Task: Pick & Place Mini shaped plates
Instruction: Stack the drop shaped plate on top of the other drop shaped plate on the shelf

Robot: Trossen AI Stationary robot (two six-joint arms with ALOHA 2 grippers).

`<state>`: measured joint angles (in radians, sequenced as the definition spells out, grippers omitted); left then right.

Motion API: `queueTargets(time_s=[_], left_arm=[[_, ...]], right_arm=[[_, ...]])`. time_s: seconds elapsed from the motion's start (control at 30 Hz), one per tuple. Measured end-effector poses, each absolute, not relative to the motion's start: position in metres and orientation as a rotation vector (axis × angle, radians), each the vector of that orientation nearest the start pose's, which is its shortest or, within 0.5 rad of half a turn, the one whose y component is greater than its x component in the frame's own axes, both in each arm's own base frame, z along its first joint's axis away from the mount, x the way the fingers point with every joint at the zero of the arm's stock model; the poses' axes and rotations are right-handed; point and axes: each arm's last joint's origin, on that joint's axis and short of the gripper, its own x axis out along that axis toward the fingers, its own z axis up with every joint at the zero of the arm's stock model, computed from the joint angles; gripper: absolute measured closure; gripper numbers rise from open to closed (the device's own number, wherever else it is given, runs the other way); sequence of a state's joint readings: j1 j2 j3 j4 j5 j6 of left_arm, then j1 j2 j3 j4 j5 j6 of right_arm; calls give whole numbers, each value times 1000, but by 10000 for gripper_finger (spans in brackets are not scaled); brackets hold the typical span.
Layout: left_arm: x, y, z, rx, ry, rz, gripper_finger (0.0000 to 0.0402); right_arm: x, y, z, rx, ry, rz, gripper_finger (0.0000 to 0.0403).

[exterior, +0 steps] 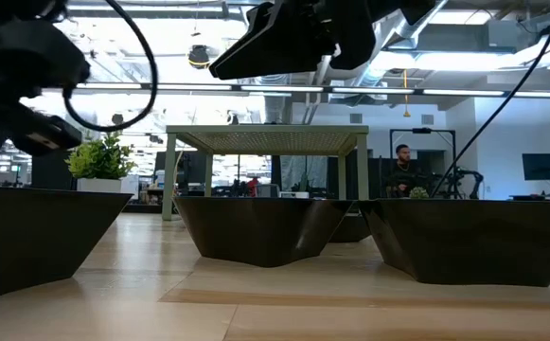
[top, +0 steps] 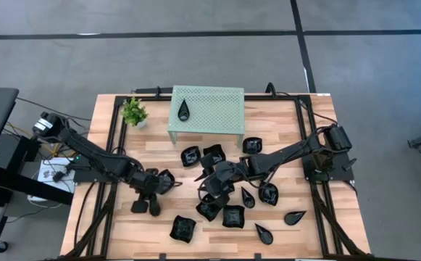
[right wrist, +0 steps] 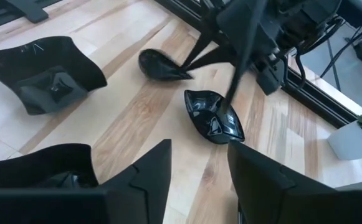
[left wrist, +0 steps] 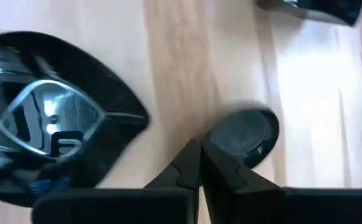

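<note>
- Table [top: 159, 148]: light wood with a black frame; a pale green perforated rack [top: 217, 109] stands at the far middle, a small potted plant [top: 134, 112] to its left.
- Mini plates: glossy black; one drop-shaped plate [top: 184, 110] lies on the rack's left part; most of the rest cluster [top: 228, 185] on the table near the middle, in front of the rack; a square wavy plate [top: 182, 228] sits apart at the near edge, left of middle; two drop-shaped plates [top: 295, 217] lie towards the near right.
- Left gripper [top: 147, 206]: low over the table, left of the cluster; the fingers [left wrist: 196, 168] are drawn together to a point with nothing between them; a leaf-shaped plate [left wrist: 50, 124] lies just beside them, and a small dark round-ended piece [left wrist: 243, 134] lies on the other side.
- Right gripper [top: 209, 190]: reaches in from the right over the cluster; the fingers [right wrist: 146, 174] stand partly open, empty; a leaf-shaped plate [right wrist: 213, 116] lies on the wood beyond them, with the left arm behind it.
</note>
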<state>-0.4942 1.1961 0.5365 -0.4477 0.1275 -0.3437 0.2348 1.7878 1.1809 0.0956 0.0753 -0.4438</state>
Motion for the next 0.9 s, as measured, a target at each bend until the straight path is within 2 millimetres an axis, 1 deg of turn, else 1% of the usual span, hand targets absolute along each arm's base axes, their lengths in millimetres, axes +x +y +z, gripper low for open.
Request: queueTargets(time_s=[0.17,0.37,0.5,0.6,0.67,0.73,0.83,0.9], left_arm=[[167,-105,159,-85,1197,-377,394],[171,-101,158,-78,1164,-262,384],[176,-99,160,-155,1128,-209,364],[180,-101,164,-204,1078,-208,341],[185,-104,172,-222,1040,-223,327],[193,-108,184,-244,988,-235,317],[203,-113,203,-301,909,-233,312],[209,-118,210,-351,887,-227,311]], right_arm=[[386,90,223,-512,466,267,257],[386,90,223,-513,470,268,261],[385,90,222,-514,480,270,261],[386,90,222,-515,479,267,259],[386,89,222,-522,478,267,257],[386,89,222,-525,478,267,256],[386,88,222,-527,480,255,253],[386,86,223,-536,487,220,252]])
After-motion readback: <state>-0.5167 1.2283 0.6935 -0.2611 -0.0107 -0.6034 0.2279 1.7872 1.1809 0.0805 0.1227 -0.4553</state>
